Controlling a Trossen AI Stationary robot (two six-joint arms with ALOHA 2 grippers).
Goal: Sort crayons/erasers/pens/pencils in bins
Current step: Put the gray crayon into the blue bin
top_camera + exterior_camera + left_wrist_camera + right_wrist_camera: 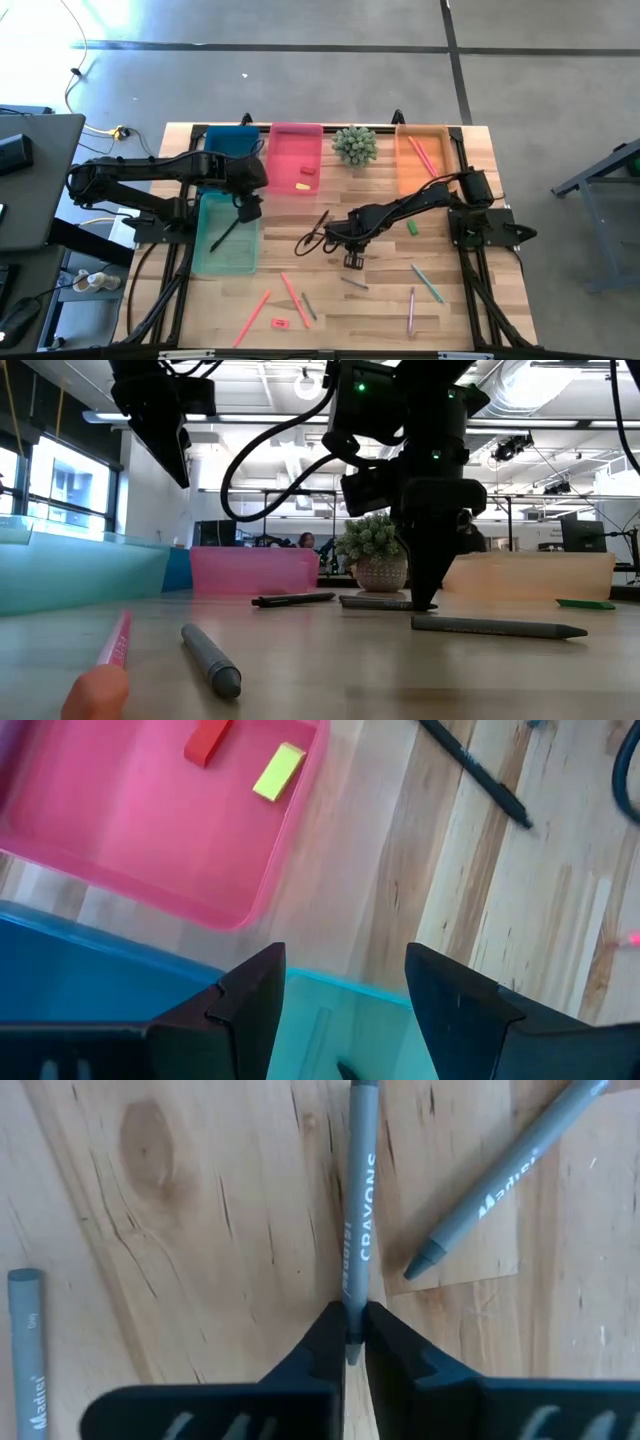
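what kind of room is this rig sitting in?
Probably an open lab or workshop-style office. The low view shows an exposed ceiling with hanging lights, big windows and monitors beyond the table; the high view shows a bare concrete floor.

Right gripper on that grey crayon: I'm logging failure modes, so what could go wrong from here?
The right gripper pinches the grey crayon only at its very end, so the crayon may pivot or slip out when lifted. A second grey crayon lies tip-close beside it and could get nudged. The left gripper hangs open over the teal bin, out of the way.
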